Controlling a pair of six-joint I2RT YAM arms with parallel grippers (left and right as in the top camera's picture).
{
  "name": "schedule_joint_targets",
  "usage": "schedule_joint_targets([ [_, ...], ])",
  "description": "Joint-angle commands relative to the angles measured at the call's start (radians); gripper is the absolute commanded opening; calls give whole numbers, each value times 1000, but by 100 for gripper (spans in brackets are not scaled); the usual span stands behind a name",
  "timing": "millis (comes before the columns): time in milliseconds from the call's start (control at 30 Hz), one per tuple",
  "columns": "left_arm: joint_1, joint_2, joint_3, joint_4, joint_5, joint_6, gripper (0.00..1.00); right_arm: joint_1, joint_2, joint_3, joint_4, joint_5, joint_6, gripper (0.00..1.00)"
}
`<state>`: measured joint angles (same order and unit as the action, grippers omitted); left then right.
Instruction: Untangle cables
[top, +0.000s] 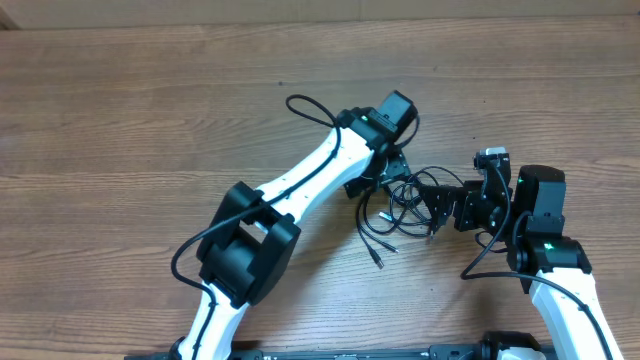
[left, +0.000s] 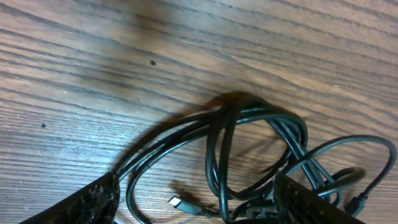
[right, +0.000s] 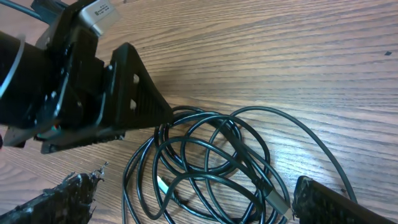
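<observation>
A brown wood-grain bench (top: 120, 120) is observed. The cables (top: 400, 205) are found looped just off its centre, toward 4 o'clock. Left fingers (left: 93, 202) and right fingers (right: 336, 202) are seen spread apart, nothing gripped.

setting: robotics lab bench | evidence: two white robot arms (top: 300, 180) over a wood-grain table (top: 120, 120)

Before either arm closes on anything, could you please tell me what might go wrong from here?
1. The left gripper stands open astride several overlapping loops of the cables. Closing here would probably pinch many strands at once and tighten the tangle.
2. The right gripper, also open, faces the same bunch close to the left one, so the two could collide.
3. A loose plug end might catch in a loop when pulled.
</observation>
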<state>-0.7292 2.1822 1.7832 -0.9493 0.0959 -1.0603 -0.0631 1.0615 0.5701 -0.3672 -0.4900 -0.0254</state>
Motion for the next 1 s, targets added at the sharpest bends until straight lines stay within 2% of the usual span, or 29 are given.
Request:
schedule_joint_targets([
  [0, -9, 6, 25, 5, -57, -27, 79, 3, 1, 20, 6, 2, 3, 100],
  [233, -11, 40, 25, 21, -69, -48, 78, 3, 1, 20, 5, 2, 3, 100],
  [333, -11, 75, 25, 29, 19, -48, 76, 3, 1, 20, 5, 2, 3, 100],
  [433, -13, 89, 25, 43, 85, -48, 70, 3, 1, 20, 6, 2, 3, 100],
  [600, -18, 89, 25, 40, 59, -47, 64, 3, 2, 20, 5, 2, 3, 100],
  [800, -27, 89, 25, 33, 2, -43, 48, 3, 1, 20, 5, 2, 3, 100],
  [967, -37, 89, 25, 35, -4, -44, 43, 3, 1, 20, 5, 2, 3, 100],
])
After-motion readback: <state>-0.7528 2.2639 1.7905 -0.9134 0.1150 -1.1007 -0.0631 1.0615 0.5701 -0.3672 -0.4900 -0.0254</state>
